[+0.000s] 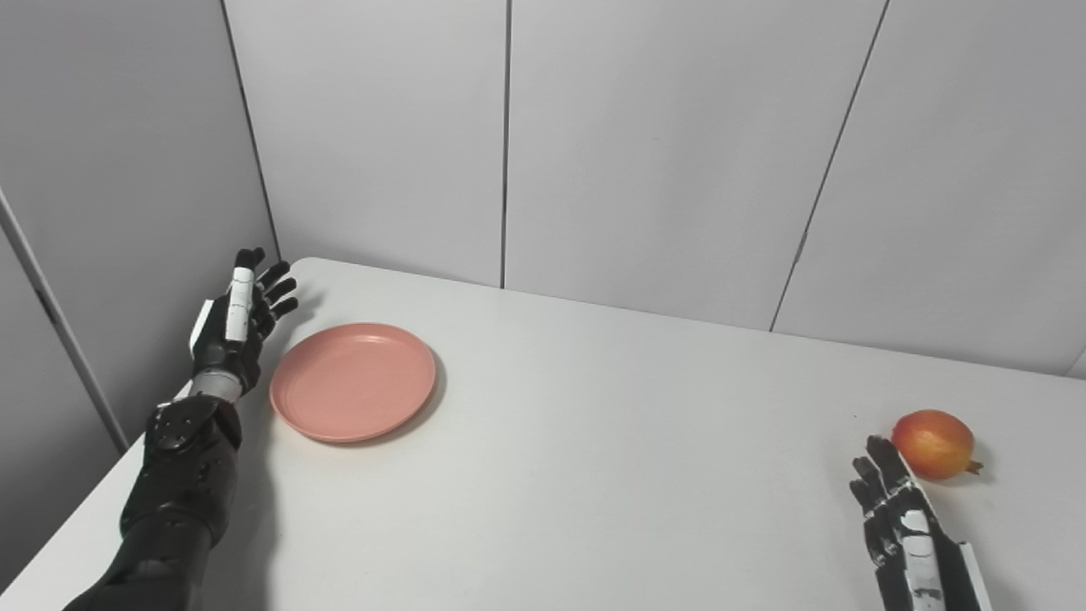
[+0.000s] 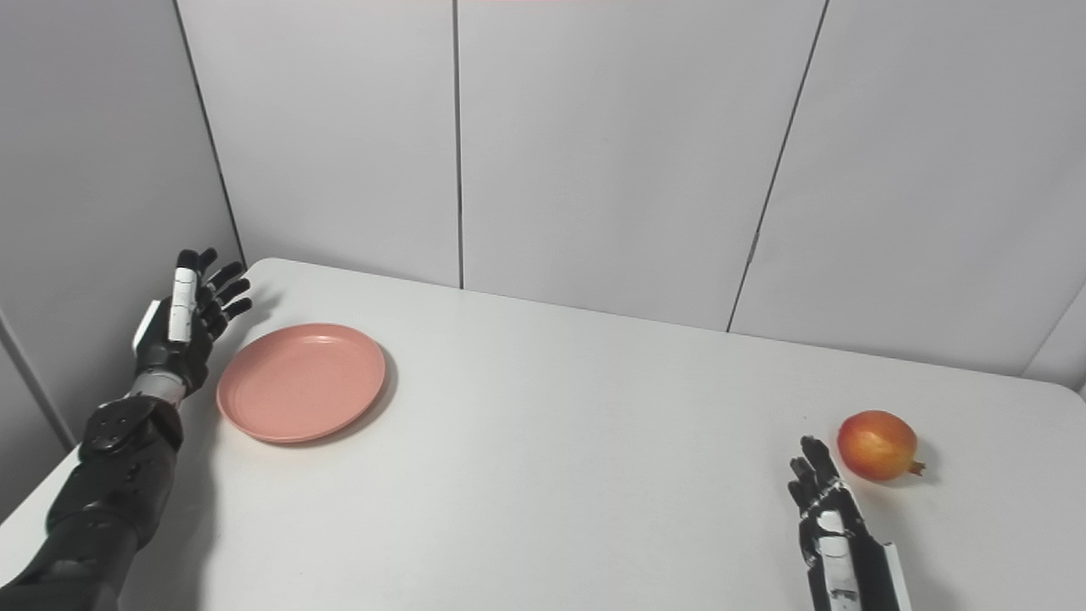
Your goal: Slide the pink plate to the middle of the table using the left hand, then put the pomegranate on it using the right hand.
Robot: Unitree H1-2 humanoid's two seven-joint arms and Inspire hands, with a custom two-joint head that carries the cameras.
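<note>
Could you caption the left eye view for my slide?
Open left robot hand beside pink plate; open right robot hand near pomegranate.

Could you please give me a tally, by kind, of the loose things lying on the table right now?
Plates: 1, the pink plate
Fruit: 1, the pomegranate
Total: 2

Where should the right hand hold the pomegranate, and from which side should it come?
Probably around the round middle of the pomegranate, from above and the near side, where the open right hand waits. Its small crown points right, so the fingers should avoid that end.
</note>
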